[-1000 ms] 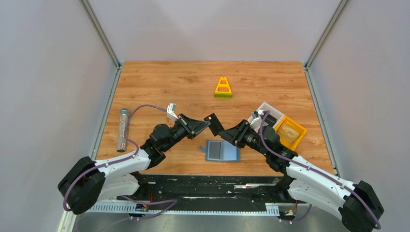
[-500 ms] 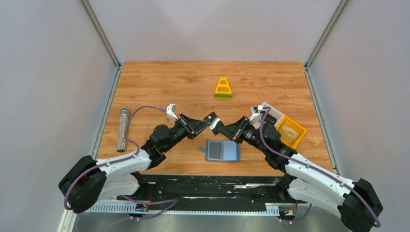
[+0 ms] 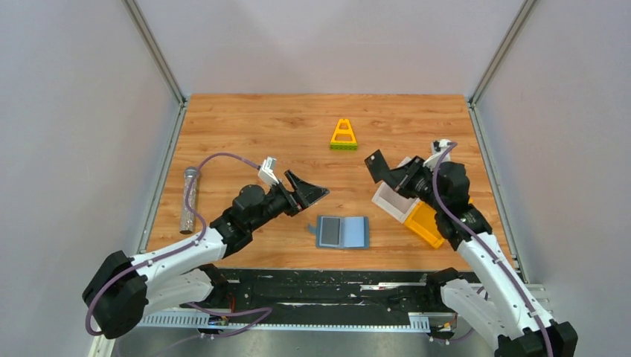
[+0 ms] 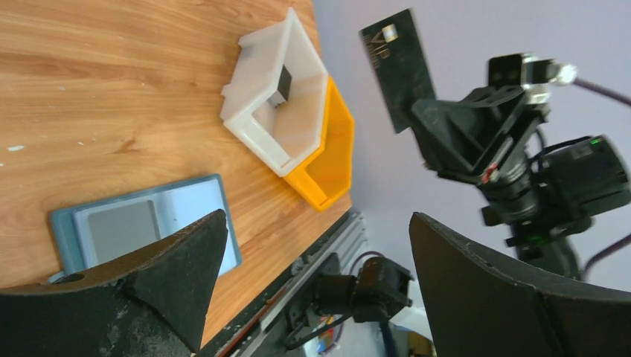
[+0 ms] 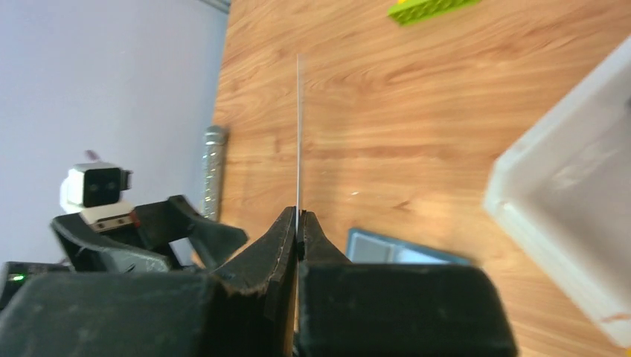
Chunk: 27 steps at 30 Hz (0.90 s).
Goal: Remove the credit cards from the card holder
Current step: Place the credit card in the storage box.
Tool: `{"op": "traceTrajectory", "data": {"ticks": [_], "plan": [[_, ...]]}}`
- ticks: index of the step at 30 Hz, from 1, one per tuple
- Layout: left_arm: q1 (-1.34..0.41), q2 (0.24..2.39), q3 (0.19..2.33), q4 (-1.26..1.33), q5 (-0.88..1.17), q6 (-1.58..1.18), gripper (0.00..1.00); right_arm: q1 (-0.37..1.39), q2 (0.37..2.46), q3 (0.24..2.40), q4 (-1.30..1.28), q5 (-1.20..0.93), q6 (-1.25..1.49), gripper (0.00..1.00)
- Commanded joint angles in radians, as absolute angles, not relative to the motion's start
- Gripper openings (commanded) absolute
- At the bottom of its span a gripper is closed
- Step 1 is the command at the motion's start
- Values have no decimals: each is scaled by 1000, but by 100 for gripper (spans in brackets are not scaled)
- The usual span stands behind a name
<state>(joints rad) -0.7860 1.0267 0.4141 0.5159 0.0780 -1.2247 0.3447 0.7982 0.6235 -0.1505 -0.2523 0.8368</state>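
Observation:
The slate-blue card holder [image 3: 343, 232] lies open and flat on the table near the front edge, with a grey rectangle on its left panel; it also shows as the card holder [image 4: 149, 230] and card holder [image 5: 402, 254]. My right gripper [image 3: 388, 172] is shut on a dark credit card [image 3: 377, 164], held in the air above the bins at the right. That card [image 4: 398, 67] stands flat-on in the left wrist view, and edge-on as a thin card [image 5: 298, 126] between the shut right gripper [image 5: 298, 223]. My left gripper [image 3: 309, 192] [image 4: 316, 219] is open and holds nothing, up and left of the holder.
A white bin [image 3: 396, 198] and a yellow bin [image 3: 422, 222] sit side by side under the right arm; the white bin [image 4: 279, 97] holds a small dark object. A yellow-green triangle toy [image 3: 343, 135] stands further back. A silver cylinder [image 3: 188, 199] lies at the left.
The card passed from hand to hand: my left gripper let go and opened wide, the right one shut on the card and swung it right, over the bins. The bins still sit where they were.

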Motion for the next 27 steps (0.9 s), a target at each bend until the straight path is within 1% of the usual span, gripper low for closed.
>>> {"op": "traceTrajectory", "data": {"ticks": [1,4,7,10,12,18,27], "plan": [[-792,993,569,148,82,-981,100,207,823,767,-428,-356,589,0],[-791,970,661,-21,61,-867,100,106,887,833,-546,-368,511,0],[-790,937,708,-168,11,-751,100,-2,961,874,-608,-456,463,0],[-790,894,741,-241,-32,-667,100,-100,1038,912,-662,-539,416,0],[-790,871,747,-278,-51,-635,100,-136,1089,943,-711,-545,386,0],[-791,814,749,-337,-82,-577,100,-168,1217,1017,-786,-519,330,0],[-790,755,729,-372,-120,-550,100,-181,1374,1070,-724,-533,373,0]]}}
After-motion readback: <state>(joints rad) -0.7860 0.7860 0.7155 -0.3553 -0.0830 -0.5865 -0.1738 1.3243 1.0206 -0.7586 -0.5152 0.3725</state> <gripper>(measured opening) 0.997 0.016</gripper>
